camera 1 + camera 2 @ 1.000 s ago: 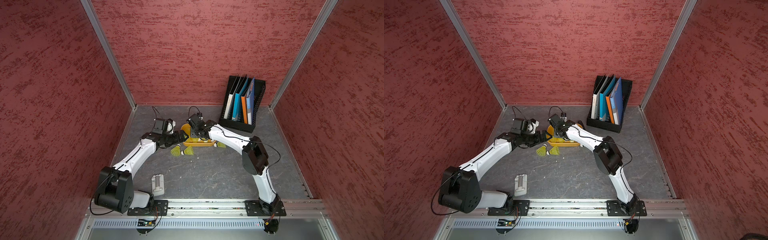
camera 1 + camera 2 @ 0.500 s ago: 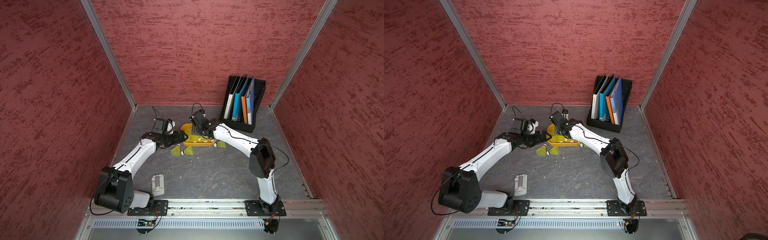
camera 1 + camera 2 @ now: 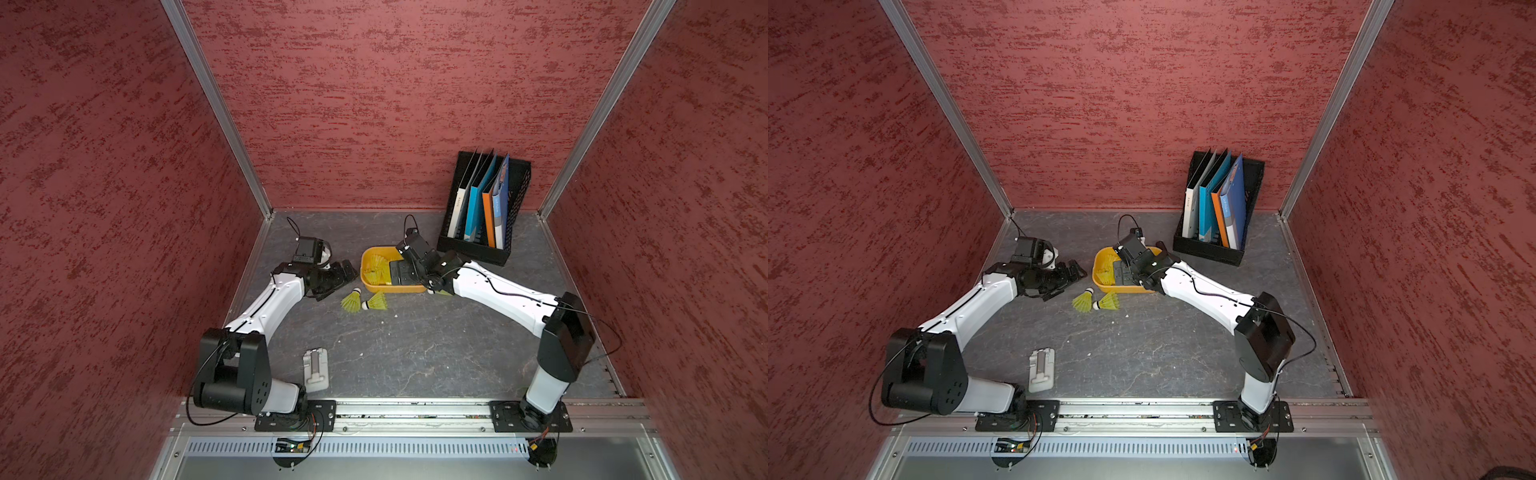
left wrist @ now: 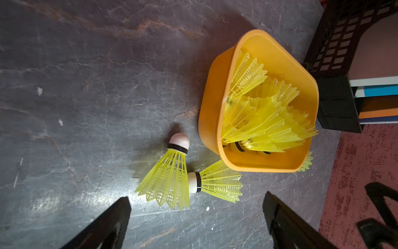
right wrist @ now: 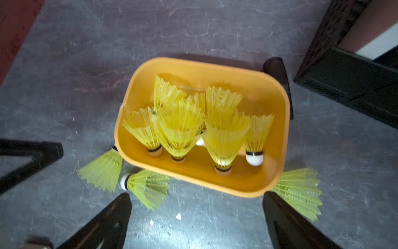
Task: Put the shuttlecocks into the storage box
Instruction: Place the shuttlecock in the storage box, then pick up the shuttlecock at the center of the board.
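The orange-yellow storage box [image 3: 368, 280] sits at the back middle of the floor and holds several yellow-green shuttlecocks [image 5: 178, 127]. Two shuttlecocks [image 3: 351, 300] [image 3: 377, 302] lie on the floor just in front of it, also seen in the left wrist view [image 4: 170, 181] [image 4: 219, 183]. A third shuttlecock [image 5: 299, 191] lies against the box's other end. My right gripper [image 3: 401, 272] hangs over the box, open and empty [image 5: 197, 215]. My left gripper [image 3: 340, 276] is open and empty beside the box's left end, close to the two floor shuttlecocks [image 4: 197, 215].
A black mesh file rack [image 3: 484, 216] with folders stands right behind the box at the back right. A small grey-white flat part [image 3: 316, 370] lies near the front left. Red walls close in the floor on three sides.
The right arm's elbow has swung out to the right while its gripper stayed over the box, and its jaws now stand wide open. The left arm has moved a little left and down.
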Controlling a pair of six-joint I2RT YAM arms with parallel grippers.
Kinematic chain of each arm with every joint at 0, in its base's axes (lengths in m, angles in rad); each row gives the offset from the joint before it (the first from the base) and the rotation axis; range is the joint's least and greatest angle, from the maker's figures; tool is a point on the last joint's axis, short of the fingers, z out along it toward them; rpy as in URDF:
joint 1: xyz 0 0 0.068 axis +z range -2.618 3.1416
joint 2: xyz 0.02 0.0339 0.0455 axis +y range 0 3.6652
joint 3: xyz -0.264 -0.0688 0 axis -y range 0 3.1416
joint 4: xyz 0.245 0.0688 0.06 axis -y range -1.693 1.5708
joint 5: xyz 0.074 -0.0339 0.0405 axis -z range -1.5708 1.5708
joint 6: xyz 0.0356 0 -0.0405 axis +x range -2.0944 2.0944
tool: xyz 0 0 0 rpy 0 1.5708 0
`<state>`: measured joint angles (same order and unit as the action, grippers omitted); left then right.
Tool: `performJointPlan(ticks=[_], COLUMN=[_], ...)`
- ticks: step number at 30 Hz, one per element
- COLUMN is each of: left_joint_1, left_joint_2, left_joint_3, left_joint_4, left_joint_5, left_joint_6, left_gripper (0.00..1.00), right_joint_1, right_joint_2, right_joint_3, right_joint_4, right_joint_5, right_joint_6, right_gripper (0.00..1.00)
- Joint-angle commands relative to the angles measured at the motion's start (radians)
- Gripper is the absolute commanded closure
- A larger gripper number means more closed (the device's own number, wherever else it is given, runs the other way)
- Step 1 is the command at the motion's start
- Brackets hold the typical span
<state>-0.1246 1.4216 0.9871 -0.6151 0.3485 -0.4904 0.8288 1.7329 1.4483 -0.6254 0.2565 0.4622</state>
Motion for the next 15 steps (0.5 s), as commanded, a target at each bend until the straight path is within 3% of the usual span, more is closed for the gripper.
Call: performJointPlan(ticks=[1,9,15], left_joint_1=[-0.031,-0.261,-0.293], left_joint_2=[-0.012,-0.087,-0.040], left_joint_3=[0.038,-0.011,0.051], left_joint_4=[-0.074,-0.026,-0.033], left_joint_5=[-0.026,-0.044,0.067], left_joint_6=[0.005,0.078,0.376], left_gripper=[0.00,0.05,0.08], right_joint_1=[0.024,0.027,0.019], right_joint_2=[-0.082,-0.240,-0.360], right_joint_3=[-0.087,-0.296,-0.406], right_joint_4=[0.062,0.148,0.197], right_joint_5=[-0.024,0.000,-0.052], right_joint_6=[-0.075,-0.108,-0.151], right_gripper=[0.02,0.01,0.02])
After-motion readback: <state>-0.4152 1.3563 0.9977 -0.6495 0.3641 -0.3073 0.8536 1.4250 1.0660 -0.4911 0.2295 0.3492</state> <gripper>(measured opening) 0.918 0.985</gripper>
